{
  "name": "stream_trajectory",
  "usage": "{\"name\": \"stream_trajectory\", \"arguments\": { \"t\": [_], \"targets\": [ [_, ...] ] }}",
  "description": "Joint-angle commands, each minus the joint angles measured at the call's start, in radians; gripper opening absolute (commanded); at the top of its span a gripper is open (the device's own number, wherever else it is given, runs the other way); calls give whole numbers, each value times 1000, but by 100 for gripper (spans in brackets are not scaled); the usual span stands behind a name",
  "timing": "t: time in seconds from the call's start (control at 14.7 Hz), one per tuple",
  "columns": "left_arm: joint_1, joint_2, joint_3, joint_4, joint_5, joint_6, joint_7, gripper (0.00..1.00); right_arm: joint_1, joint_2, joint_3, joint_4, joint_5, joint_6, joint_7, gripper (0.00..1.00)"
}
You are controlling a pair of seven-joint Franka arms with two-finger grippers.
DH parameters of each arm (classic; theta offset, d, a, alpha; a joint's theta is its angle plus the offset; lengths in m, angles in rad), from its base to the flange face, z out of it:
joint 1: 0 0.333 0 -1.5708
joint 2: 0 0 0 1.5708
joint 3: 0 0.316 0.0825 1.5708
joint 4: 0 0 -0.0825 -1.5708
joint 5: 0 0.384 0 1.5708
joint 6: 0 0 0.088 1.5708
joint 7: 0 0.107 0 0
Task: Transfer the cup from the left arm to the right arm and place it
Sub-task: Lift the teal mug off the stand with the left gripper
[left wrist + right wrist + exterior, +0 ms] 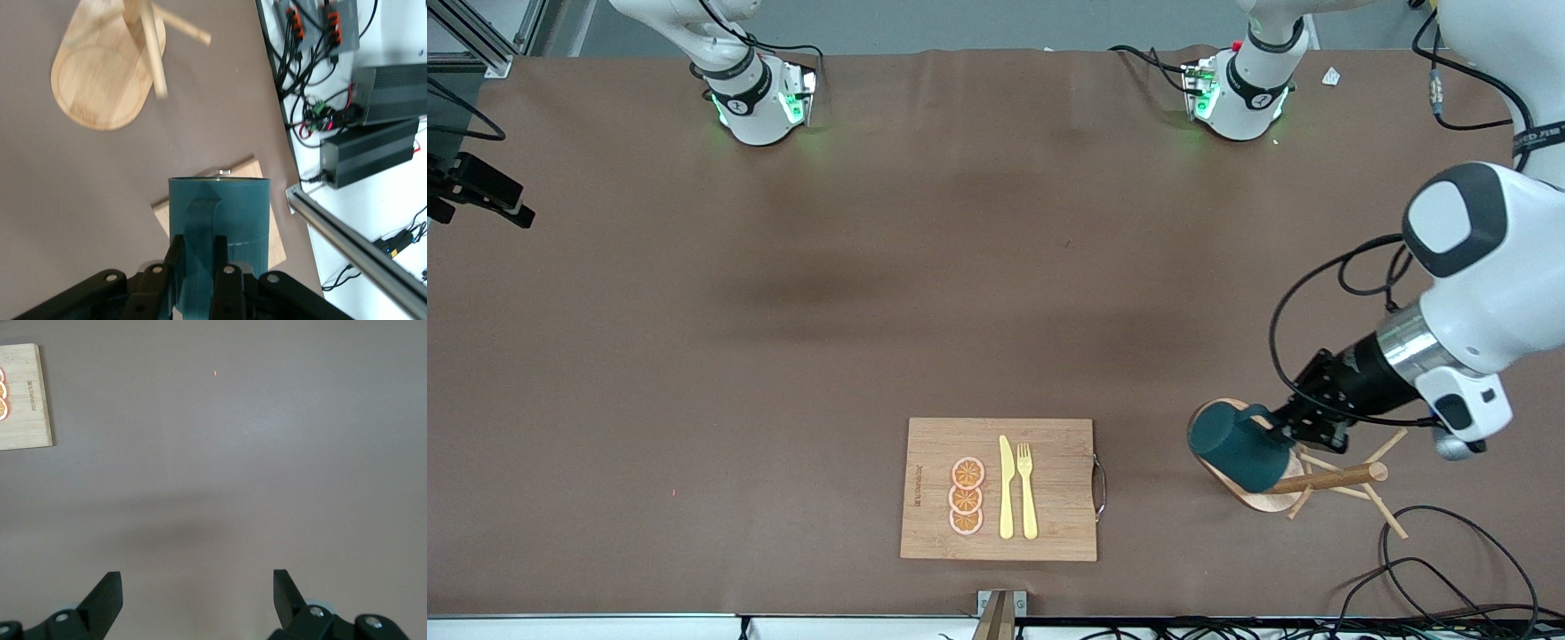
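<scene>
Brown table cover (783, 356); power supplies (373, 127) beside table.

white arms (1485, 293), black cables, black pincer (1285, 433), green base lights.

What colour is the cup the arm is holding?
Dark teal-green cup, clearest in the front view.

Cup (1238, 455) over mug stand (1303, 484), cutting board (1000, 489) toward the right arm's end
</scene>
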Motion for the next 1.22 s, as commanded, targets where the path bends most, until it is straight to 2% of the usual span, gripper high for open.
{"name": "stream_trajectory", "arguments": {
  "t": [0.0,0.41,0.75,0.88,1.15],
  "targets": [
    [-105,-27,-1,-7,132,-22,-111,1,-10,-2,7,0,-1,-7,3,100],
    [-336,-18,2,-7,426,-100,-200,0,-10,-2,7,0,-1,-5,3,100],
    [-543,10,3,-11,654,-104,-274,0,-12,-2,7,-3,-1,-5,3,100],
    [-590,23,6,-14,710,-104,-349,0,-12,-2,7,-3,-1,-5,3,100],
    [-699,85,5,-16,896,-104,-452,0,-12,-2,5,-3,-1,-5,3,100]
  ]
}}
